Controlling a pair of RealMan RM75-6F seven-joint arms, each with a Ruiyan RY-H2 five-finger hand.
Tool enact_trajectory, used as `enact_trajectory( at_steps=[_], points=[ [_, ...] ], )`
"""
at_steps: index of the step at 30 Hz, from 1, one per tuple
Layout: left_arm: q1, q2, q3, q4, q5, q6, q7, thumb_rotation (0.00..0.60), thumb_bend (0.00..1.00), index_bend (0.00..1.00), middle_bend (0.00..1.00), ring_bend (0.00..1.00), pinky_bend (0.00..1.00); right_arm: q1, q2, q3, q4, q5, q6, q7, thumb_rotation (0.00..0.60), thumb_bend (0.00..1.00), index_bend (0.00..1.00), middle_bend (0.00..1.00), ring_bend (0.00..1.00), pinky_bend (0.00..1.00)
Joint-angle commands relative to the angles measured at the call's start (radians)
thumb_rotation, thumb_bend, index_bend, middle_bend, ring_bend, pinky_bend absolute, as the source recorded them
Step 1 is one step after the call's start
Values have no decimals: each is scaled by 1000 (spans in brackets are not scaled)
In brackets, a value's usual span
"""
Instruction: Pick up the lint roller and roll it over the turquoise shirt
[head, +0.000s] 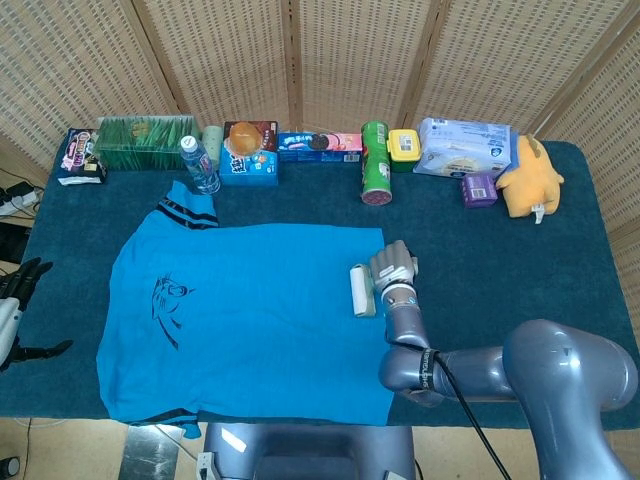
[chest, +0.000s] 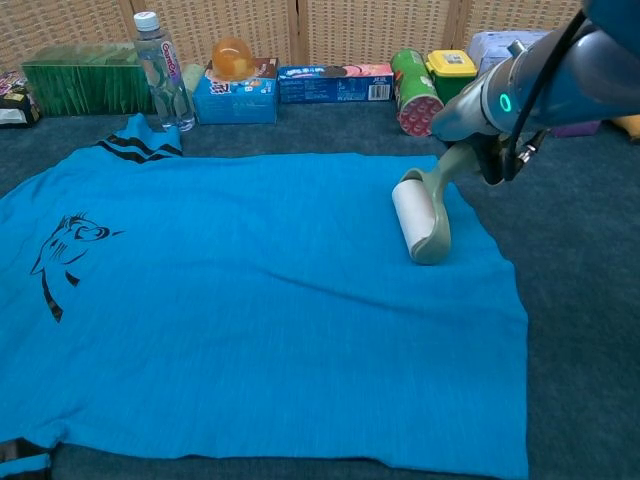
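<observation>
The right hand is gripping the lint roller, fingers clenched round its handle; the left hand is idling released. Best keeping the roller flat and pressing evenly across the shirt.

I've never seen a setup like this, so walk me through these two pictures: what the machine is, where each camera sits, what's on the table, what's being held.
It is a two-armed robot with human-like hands. One picture looks down from its head, the other from chest height. A turquoise shirt lies flat on the blue table, with snacks, a water bottle and a plush toy lined up behind it. The right hand holds a lint roller, resting on the shirt's right part. The left hand hangs off the table's left edge, holding nothing.
</observation>
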Motion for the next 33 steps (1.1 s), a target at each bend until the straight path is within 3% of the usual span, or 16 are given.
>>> enact_trajectory(
  at_steps=[1, 11, 20, 33],
  points=[
    [0, -2, 0, -1, -1, 0, 2, 600, 82, 0, 0, 0, 18, 8, -17, 16, 7, 13, 16, -17, 600, 1000, 896, 851, 813, 1000],
    [2, -14, 2, 1, -13, -2, 7, 600, 82, 0, 0, 0, 18, 45, -135, 79, 49, 53, 112, -114, 600, 1000, 896, 851, 818, 1000],
    [8, -17, 3, 4, -17, 1, 2, 600, 82, 0, 0, 0, 18, 58, -206, 170, 98, 82, 135, -184, 600, 1000, 895, 851, 820, 1000],
    [17, -25, 5, 13, -30, 3, -11, 600, 82, 0, 0, 0, 18, 57, -276, 258, 170, 111, 149, -278, 600, 1000, 895, 851, 820, 1000]
  ],
)
